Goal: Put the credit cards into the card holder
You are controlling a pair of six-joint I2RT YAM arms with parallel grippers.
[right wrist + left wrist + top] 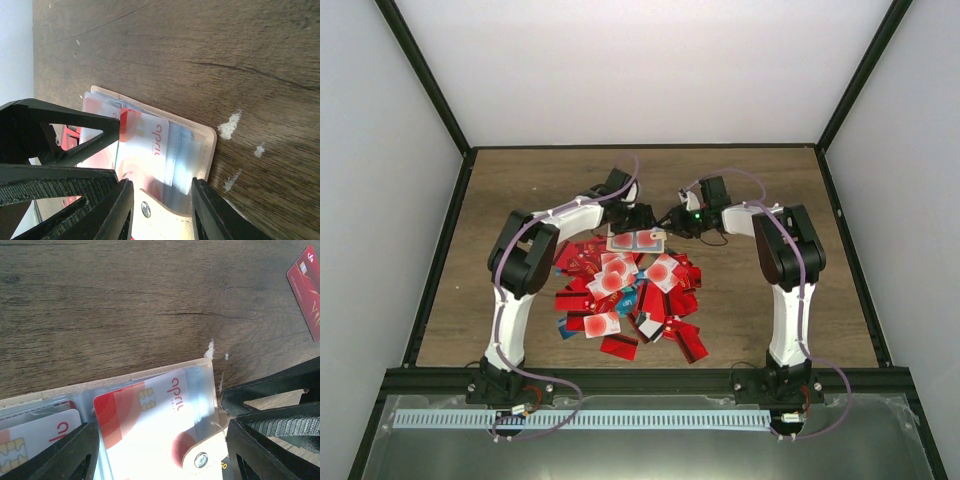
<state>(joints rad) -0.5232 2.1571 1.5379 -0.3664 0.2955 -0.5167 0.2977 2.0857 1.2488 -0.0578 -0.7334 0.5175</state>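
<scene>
card holder (211, 142) is judged light, floppy | right gripper (157, 212) is around its snap tab | left gripper (160, 455) is set astride white card (150, 425), contact cannot be told | card is judged stiff, slick, best pinched by long edges

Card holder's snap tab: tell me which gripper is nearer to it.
Right, narrowly. The right gripper has a finger on either side of the snap tab. The left gripper straddles the card holder at its card pocket, just beside the tab.
</scene>
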